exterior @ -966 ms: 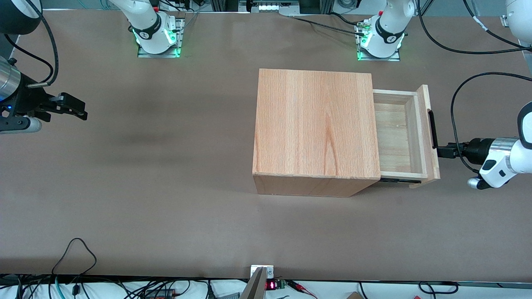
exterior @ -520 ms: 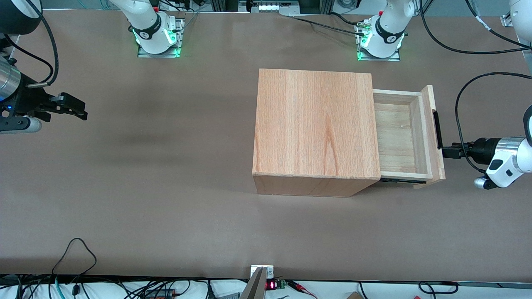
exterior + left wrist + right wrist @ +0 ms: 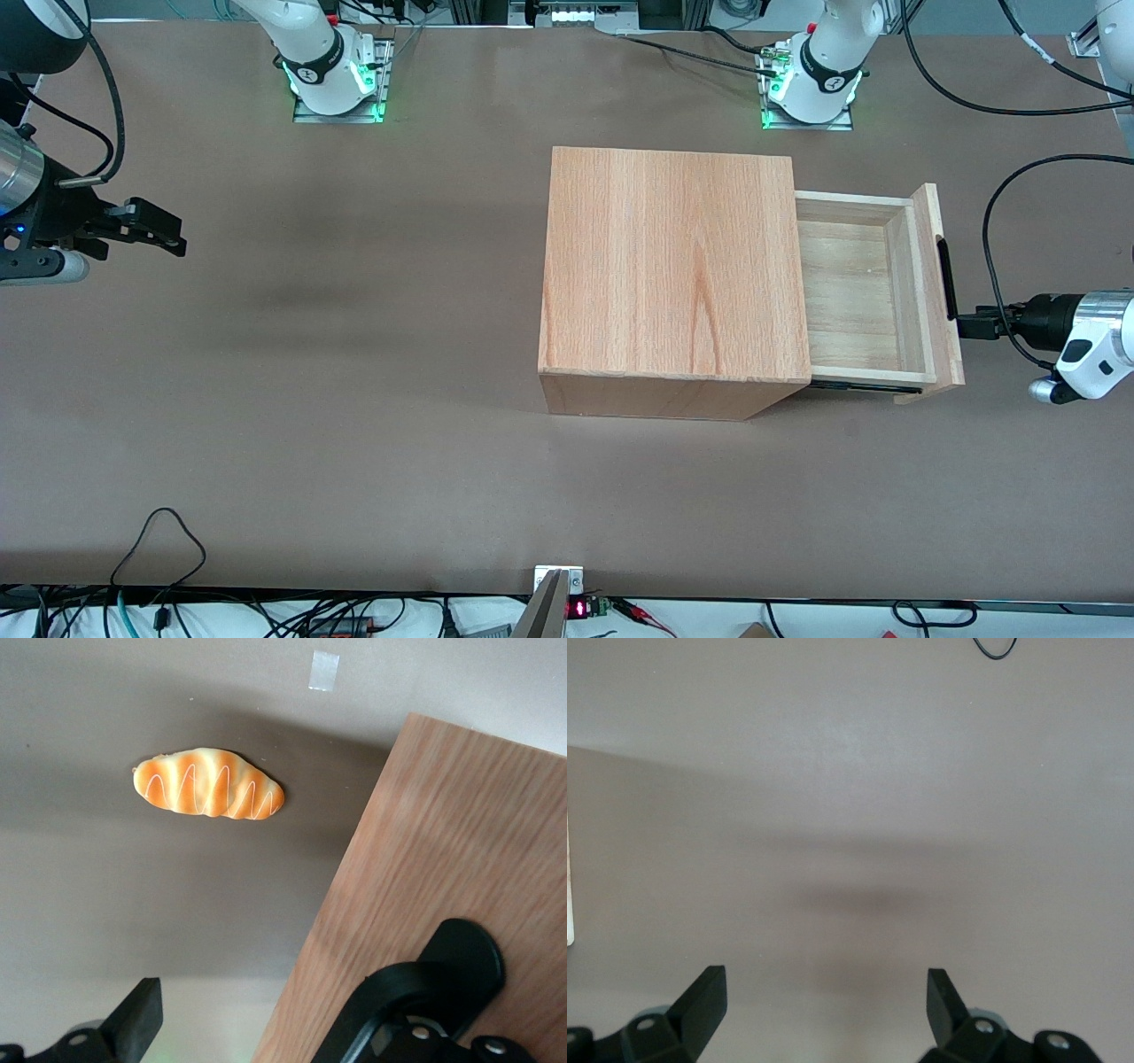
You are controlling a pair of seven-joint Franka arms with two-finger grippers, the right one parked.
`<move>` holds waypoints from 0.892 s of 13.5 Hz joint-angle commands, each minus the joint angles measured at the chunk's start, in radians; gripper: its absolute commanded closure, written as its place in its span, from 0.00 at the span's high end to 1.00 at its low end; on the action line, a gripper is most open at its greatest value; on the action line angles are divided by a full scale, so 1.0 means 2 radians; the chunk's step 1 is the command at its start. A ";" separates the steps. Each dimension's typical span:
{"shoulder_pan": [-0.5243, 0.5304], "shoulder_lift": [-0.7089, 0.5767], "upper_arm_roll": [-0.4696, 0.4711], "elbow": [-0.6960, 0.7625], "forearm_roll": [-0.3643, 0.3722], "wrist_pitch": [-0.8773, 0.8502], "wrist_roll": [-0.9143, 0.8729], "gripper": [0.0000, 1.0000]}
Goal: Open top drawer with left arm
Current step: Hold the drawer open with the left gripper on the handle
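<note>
The wooden cabinet casing (image 3: 673, 275) sits on the counter (image 3: 354, 399) toward the working arm's end. The top drawer (image 3: 864, 292) stands well out of it, drawn toward the left arm (image 3: 1094, 341), with its pale inside bare and in plain sight.

The drawer is likely stiff and light: thin boards on a dark runner that shows under its nearer edge. It should slide with a steady, straight pull and little force. A sideways tug could bind it, or drag the whole casing across the counter. The place to take hold is the slim black bar handle (image 3: 948, 279) on the front panel (image 3: 443, 868). A hold close to 1 end, as here, invites some twisting.

The end effector (image 3: 966, 325) is at the handle's nearer end, touching it. From the wrist view its 2 fingers are spread wide, not pinching. 1 finger (image 3: 133, 1019) hangs clear of the panel over the counter. The other appears hooked in at the handle's rounded end (image 3: 461, 957), so the pull seems to come from hooking, not clamping, and the bar could slip off if the wrist tilts.

A striped orange bread-shaped toy (image 3: 210, 782) lies on the counter near the panel, with a scrap of tape (image 3: 324, 671) close by.
</note>
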 commanded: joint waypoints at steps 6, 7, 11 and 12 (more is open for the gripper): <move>0.012 0.025 -0.001 0.035 0.013 0.044 -0.002 1.00; 0.008 0.024 -0.001 0.035 0.013 0.043 -0.007 1.00; 0.008 0.021 -0.008 0.036 0.006 0.041 -0.013 1.00; 0.008 0.020 -0.008 0.036 0.003 0.040 -0.012 1.00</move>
